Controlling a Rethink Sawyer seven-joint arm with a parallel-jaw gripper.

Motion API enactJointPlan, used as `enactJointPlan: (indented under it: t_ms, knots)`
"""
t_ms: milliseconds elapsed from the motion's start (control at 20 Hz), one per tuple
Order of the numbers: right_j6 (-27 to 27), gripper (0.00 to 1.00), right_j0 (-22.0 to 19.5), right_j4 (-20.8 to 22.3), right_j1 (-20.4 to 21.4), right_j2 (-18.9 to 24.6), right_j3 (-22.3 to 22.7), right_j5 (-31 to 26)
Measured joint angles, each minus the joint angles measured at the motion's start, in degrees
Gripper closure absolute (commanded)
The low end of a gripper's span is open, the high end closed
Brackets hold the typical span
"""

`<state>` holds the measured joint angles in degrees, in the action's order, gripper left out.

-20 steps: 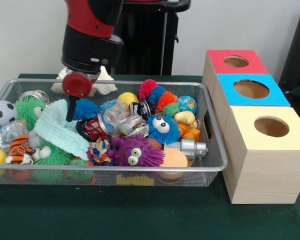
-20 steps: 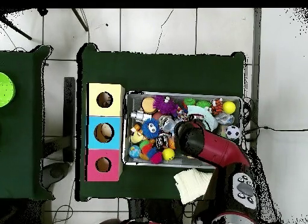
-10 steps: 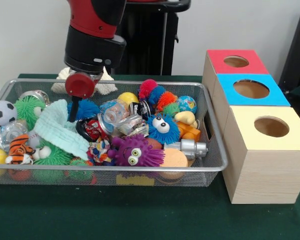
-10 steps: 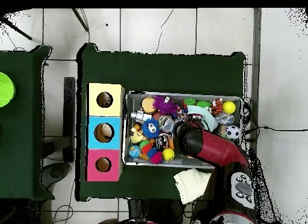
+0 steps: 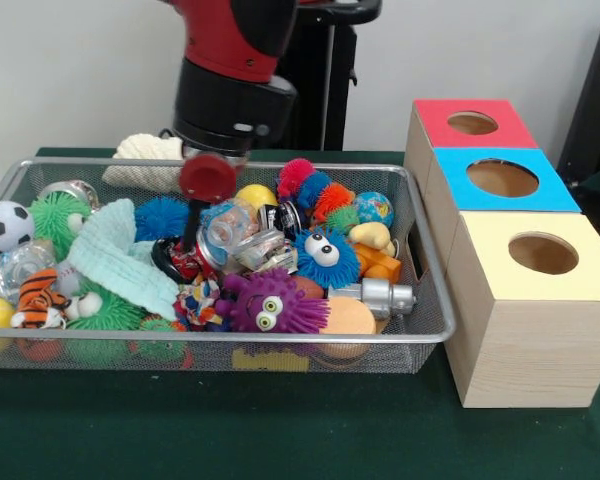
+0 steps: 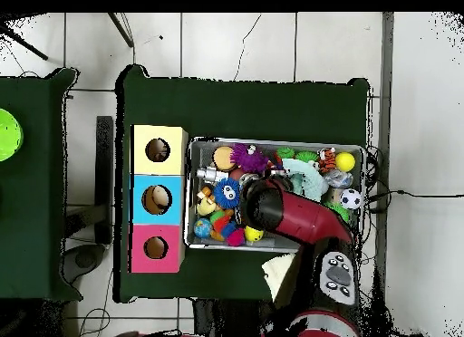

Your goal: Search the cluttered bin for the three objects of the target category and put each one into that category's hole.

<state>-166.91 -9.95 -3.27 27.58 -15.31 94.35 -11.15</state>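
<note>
**Claw poised over crowded bin as search goes on**

The claw (image 5: 192, 235) is seen lowered into the middle of the wire bin (image 5: 430, 290), its dark tip reaching down beside a clear plastic ball (image 5: 225, 222) and a red-and-black can (image 5: 185, 258). Whether the claw is wide, narrow or holding anything cannot be told; its tip is lost among the toys, and from overhead it is hidden under the arm (image 6: 290, 216). The step in hand is judged to be the search, or a first pick. Which category is wanted is not stated, so the targets cannot be singled out. No toy is seen outside the bin.

The three boxes stand just right of the bin: red (image 5: 470, 122) farthest, blue (image 5: 500, 178) in the middle, yellow (image 5: 540, 253) nearest, each hole unobstructed. Any pick would call for a straight lift clear of the right rim before crossing. Little free room is left inside the bin, where a mint cloth (image 5: 115, 255), a blue googly-eyed toy (image 5: 325, 255) and a purple one (image 5: 270, 302) press close. The green desk (image 5: 280, 430) lies bare in front.
</note>
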Motion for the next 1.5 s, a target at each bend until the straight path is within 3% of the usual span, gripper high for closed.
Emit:
enactJointPlan:
  t_ms: [350, 750, 1250, 1350, 1500]
  knots:
    - [0.0, 1.0, 4.7, -4.0, -0.3, -0.3, 0.0, 0.0]
    - [0.0, 1.0, 7.1, -7.8, -0.3, -1.1, 0.0, 0.0]
    - [0.0, 1.0, 6.7, -9.2, -0.3, -2.0, 0.0, 0.0]
    - [0.0, 1.0, 5.7, -8.6, -0.1, -1.8, 0.0, 0.0]
    - [0.0, 1.0, 0.9, -5.3, 0.6, -0.8, 0.1, -0.1]
